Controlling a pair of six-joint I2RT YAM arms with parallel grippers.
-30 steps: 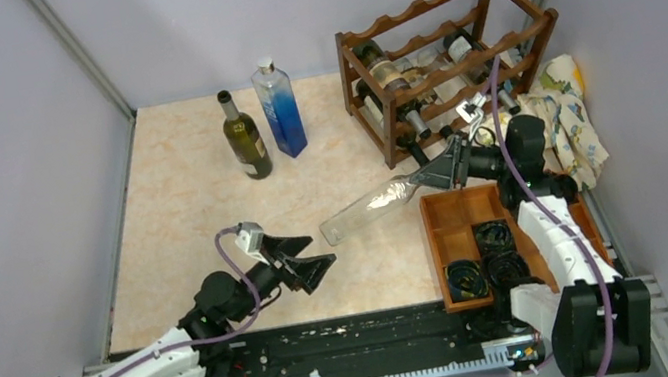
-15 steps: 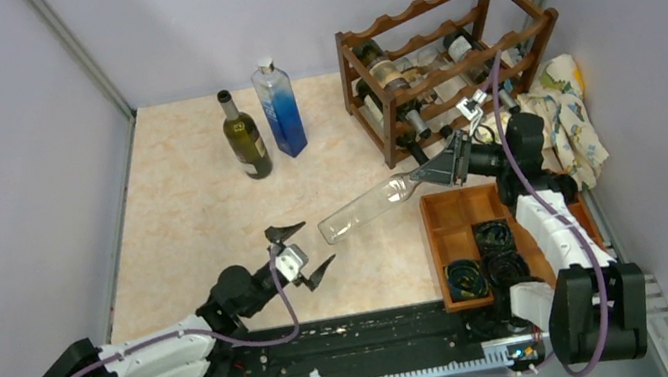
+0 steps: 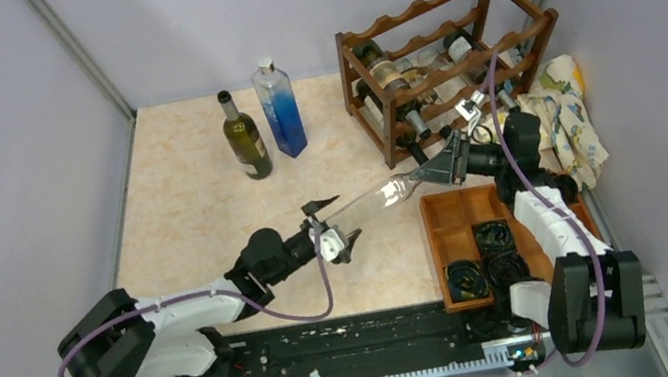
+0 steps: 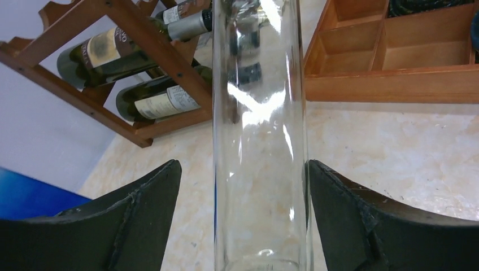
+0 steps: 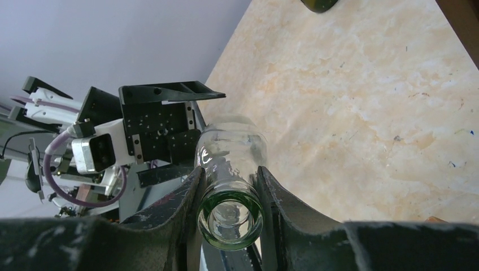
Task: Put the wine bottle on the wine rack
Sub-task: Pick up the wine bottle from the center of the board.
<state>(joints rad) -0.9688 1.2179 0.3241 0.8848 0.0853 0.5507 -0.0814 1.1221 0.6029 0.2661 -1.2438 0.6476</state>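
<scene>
A: If looking for the wine bottle (image 3: 378,204): off the tabletop (image 3: 190,201), between the two arms, lying nearly level.

B: Clamped where?

A: At the neck, in the right tool (image 3: 443,168), shut on the glass just below the mouth. Base out toward the left arm, neck toward the wine rack (image 3: 460,53).

B: And for the left tool (image 3: 331,229)?

A: Spread apart, straddling the body close to the base. From its own wrist view, a plain gap on one side, close to touching on the other. No grip there yet.

B: So, along the long axis, from back right down to front left?

A: Yes. As for the rack, just beyond the right tool and well apart from the left one.

B: Poses?

A: On the left, stretched low and long across the tabletop, wrist aimed along the bottle. On the right, folded upright over the wooden tray (image 3: 451,218), wrist turned toward the middle.

B: Looks like a handover, then: closing on the body first, releasing the neck after. Probably needs turning too, being neck-first toward the rack now.
</scene>
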